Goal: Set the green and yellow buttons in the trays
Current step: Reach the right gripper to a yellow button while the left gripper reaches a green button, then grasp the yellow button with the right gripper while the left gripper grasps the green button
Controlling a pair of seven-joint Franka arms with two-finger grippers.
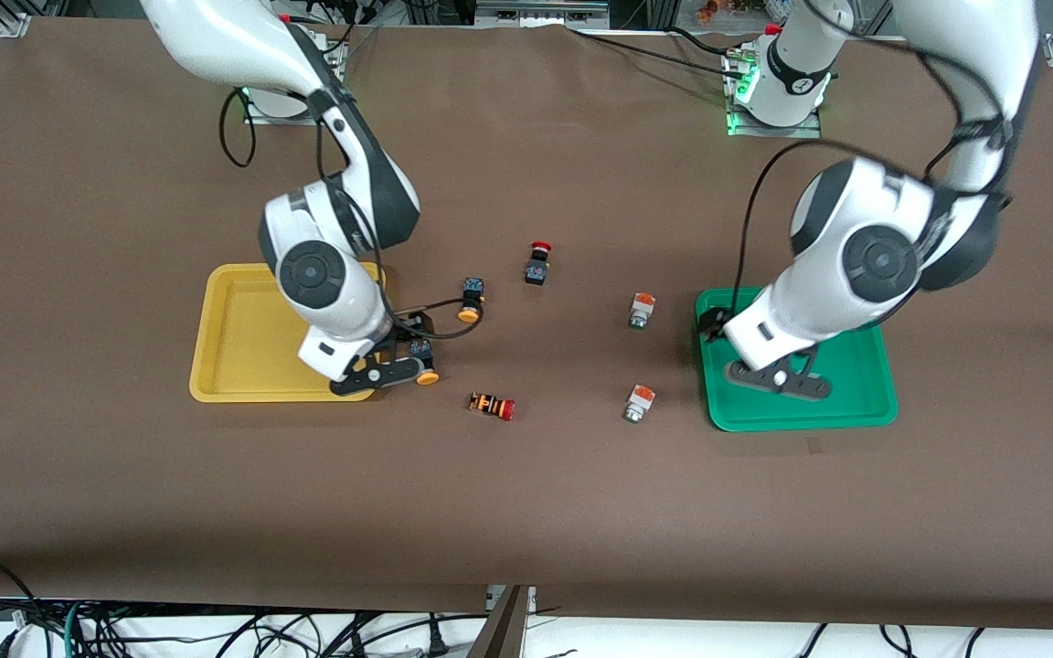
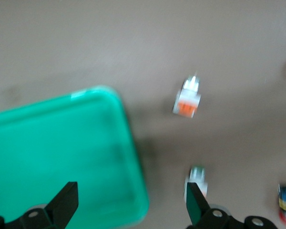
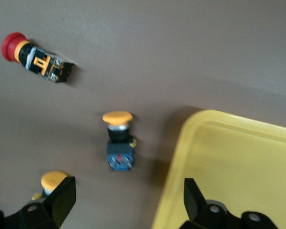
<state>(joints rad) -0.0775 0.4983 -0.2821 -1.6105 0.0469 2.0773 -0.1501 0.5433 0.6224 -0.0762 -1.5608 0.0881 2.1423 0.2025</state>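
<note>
The yellow tray (image 1: 243,338) lies toward the right arm's end and the green tray (image 1: 846,384) toward the left arm's end. My right gripper (image 1: 380,375) is open and empty over the yellow tray's rim (image 3: 238,162), beside a yellow-capped button (image 1: 423,367) (image 3: 118,138). A second yellow-capped button (image 1: 470,300) (image 3: 54,180) lies farther from the front camera. Two green buttons with white and orange blocks (image 1: 641,311) (image 1: 639,403) lie on the table between the trays. My left gripper (image 1: 778,379) is open and empty over the green tray's edge (image 2: 62,152), with both green buttons (image 2: 187,98) (image 2: 198,175) in its view.
A black button with a red cap (image 1: 537,263) stands near the table's middle. An orange-striped button with a red cap (image 1: 491,405) (image 3: 35,57) lies nearer the front camera, between the yellow tray and the green buttons. Both trays hold nothing.
</note>
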